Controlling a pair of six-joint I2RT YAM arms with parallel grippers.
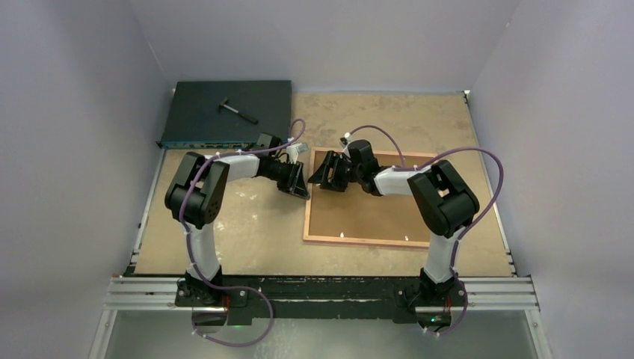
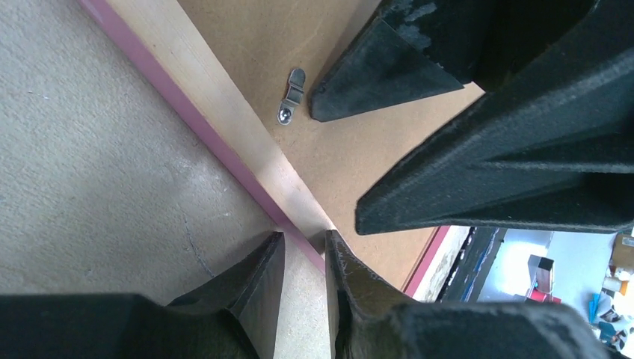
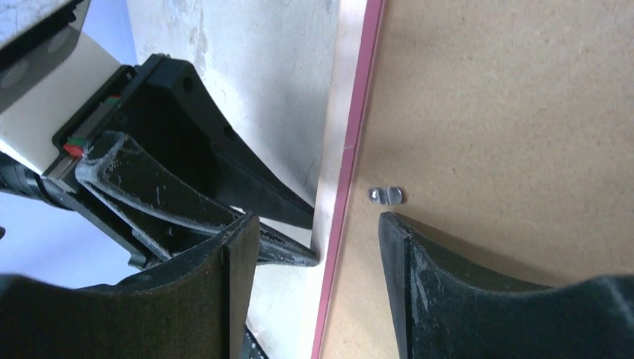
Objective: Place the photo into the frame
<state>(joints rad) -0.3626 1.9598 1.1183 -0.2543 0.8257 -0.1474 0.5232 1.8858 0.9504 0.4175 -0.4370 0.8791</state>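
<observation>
The tan table (image 1: 247,224) has the frame (image 1: 366,241) lying face down on its right half. It's got a thin pink border, a paler wood back and a brown backing board (image 1: 374,213) filling it.

Both grippers crowd its far-left corner but don't hide it from above. The right gripper (image 3: 318,218) is spread wide over the rail. The left gripper (image 2: 303,250) straddles the rail too, but I can't tell if it's pinching. There's a small metal clip (image 2: 291,95) on the board.

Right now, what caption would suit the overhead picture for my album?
Left gripper and right gripper at the far left corner of the face-down frame, brown backing board showing.
</observation>
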